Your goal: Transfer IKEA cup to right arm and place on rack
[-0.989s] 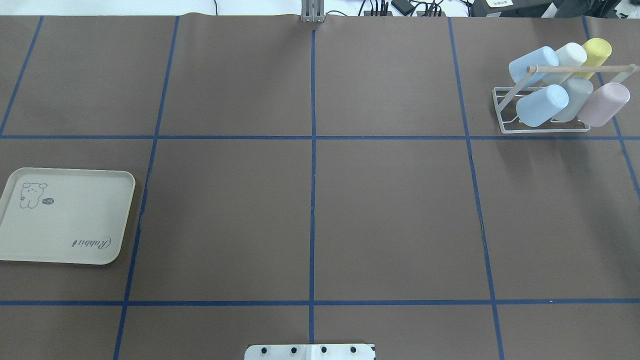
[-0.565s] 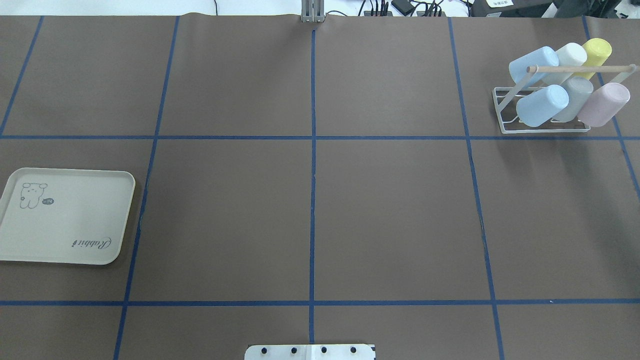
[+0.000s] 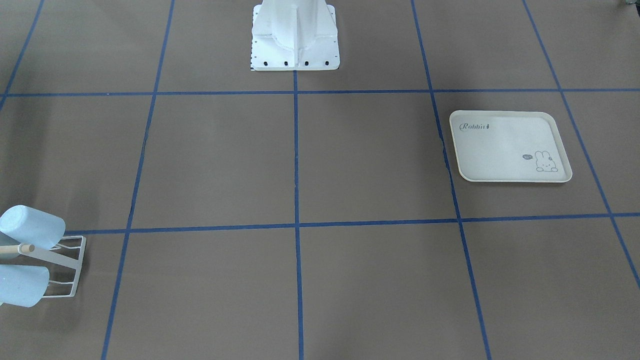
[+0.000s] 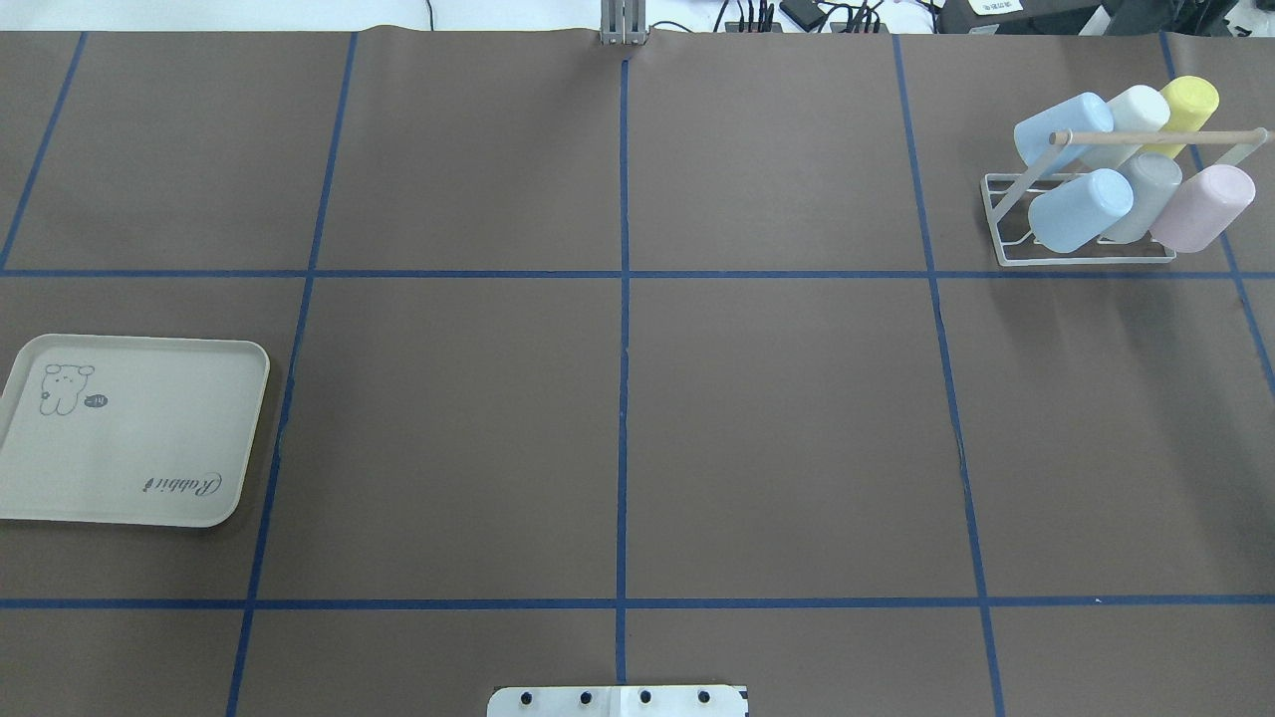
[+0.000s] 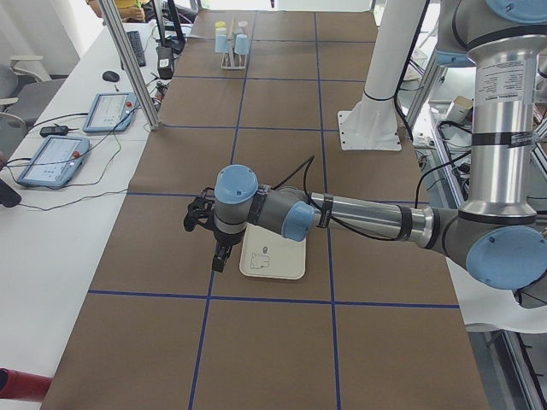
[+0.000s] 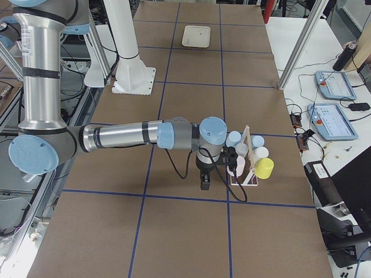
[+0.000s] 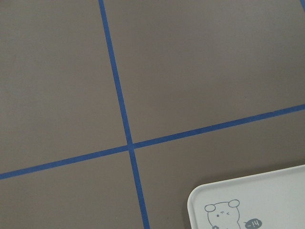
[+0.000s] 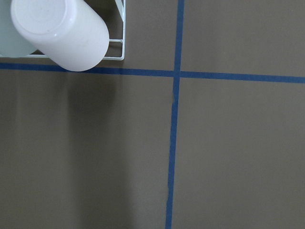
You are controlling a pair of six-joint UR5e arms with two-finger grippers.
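**A:** So did anything actually change in that last second?

**B:** Only the arms and grippers. The overhead view matched the shot from a second earlier. All six cups (image 4: 1081, 211) sat tilted on the rack (image 4: 1160, 135), and the tray (image 4: 149, 448) was bare over on the left side. My guess is the job was basically finished, with nothing left to hand over.

**A:** Where were the grippers then?

**B:** They only showed in the side views. The right gripper (image 6: 204, 180) hung just beside the rack's near end, close to the pink cup (image 4: 1203, 207), and I saw nothing held in it. The left gripper (image 5: 220, 256) hovered at the tray's edge, well apart from every cup. I couldn't tell from those angles whether either one had its fingers spread or pressed together.
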